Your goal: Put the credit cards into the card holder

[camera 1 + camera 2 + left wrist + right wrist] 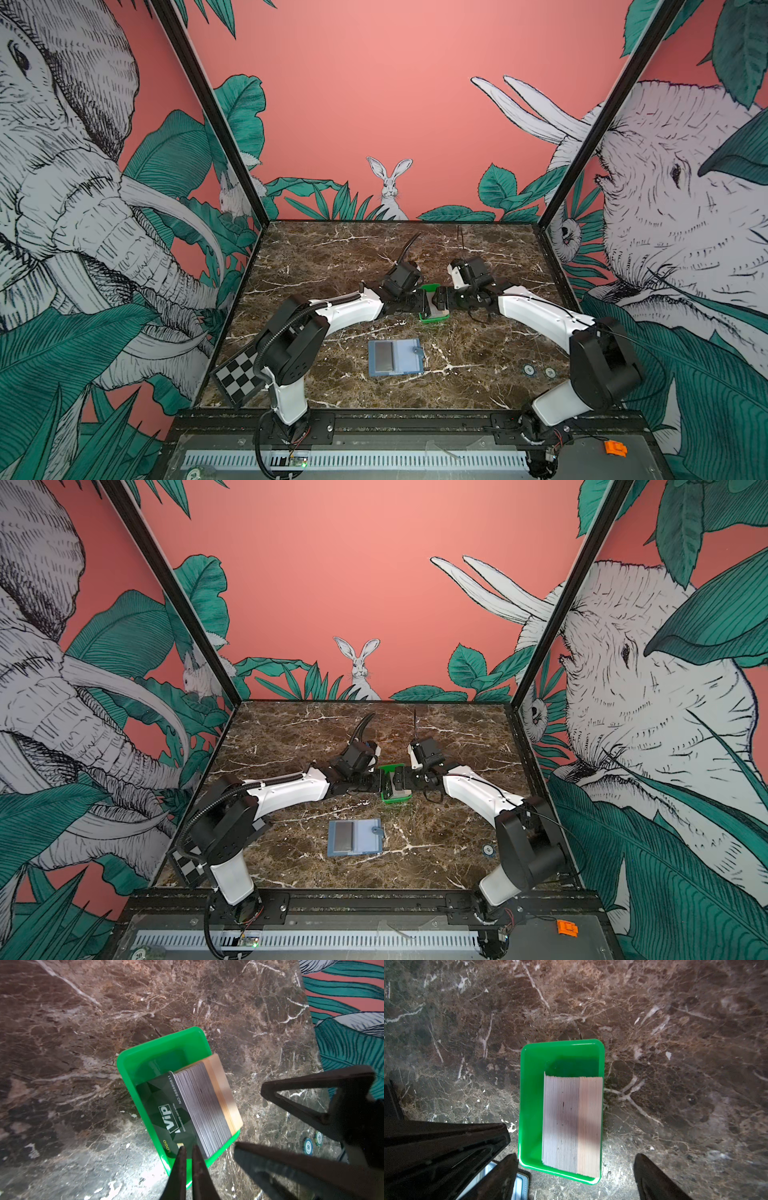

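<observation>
A small green tray [434, 319] [133, 1068] holds a stack of credit cards [207, 1105] [571, 1122] standing on edge, with a black VIP card [166, 1109] at the front. My left gripper [188, 1149] [424, 305] is closed to a thin slit above that card's near edge. My right gripper [577, 1167] [439, 299] stands wide open over the tray's other end, holding nothing, and its fingers [280, 1159] flank the stack. Nearer the front, the slate-blue card holder [395, 357] [354, 838] lies open, with a grey card [384, 356] in its left pocket.
Two small round tokens [528, 369] [550, 372] lie on the marble at the front right. A checkerboard plate [241, 376] leans at the front left corner. Printed walls close in the table on three sides.
</observation>
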Tool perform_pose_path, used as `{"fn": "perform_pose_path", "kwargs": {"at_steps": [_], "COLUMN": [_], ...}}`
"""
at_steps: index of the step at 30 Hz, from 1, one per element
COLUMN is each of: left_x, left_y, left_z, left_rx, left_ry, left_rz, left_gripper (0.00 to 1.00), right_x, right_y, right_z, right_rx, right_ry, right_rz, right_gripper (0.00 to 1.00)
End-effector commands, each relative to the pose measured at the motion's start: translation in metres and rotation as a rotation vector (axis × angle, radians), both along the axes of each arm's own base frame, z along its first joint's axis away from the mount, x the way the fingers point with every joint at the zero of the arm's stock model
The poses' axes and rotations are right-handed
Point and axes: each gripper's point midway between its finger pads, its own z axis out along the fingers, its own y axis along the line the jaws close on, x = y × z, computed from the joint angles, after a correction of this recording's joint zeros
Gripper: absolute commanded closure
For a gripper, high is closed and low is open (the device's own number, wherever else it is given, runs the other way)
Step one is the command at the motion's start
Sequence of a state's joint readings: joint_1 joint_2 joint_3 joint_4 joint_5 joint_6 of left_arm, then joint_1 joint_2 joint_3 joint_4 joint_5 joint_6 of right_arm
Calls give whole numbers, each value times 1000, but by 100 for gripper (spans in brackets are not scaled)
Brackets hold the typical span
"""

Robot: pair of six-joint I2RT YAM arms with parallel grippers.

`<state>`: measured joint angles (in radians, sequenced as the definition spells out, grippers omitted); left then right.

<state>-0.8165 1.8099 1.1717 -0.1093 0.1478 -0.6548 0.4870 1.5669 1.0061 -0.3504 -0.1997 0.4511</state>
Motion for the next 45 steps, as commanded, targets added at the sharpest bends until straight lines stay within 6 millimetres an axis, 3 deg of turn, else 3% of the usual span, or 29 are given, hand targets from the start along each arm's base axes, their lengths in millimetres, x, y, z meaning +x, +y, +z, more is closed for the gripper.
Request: {"fn": "perform_pose_path", "kwargs": {"at_steps": [1,15,31,45], "left_x": [5,16,15,10], "left_y": [-3,-1,2,4], "left_z": [5,-18,-24,-30], "left_rx": [-8,35,23,22], "left_ry": [5,42,60,73], "left_rz": [-5,26,28,25], "left_gripper": [90,91,91,91], "right_x": [2,6,2,12], "right_y": [4,9,5,-3], "right_z": [-2,-28,-39,-42], "right_rx": [-5,-36,-59,-117], "right_ry": [7,73,97,100], "right_rz": [33,61,61,15], "right_gripper": [12,9,8,9]}}
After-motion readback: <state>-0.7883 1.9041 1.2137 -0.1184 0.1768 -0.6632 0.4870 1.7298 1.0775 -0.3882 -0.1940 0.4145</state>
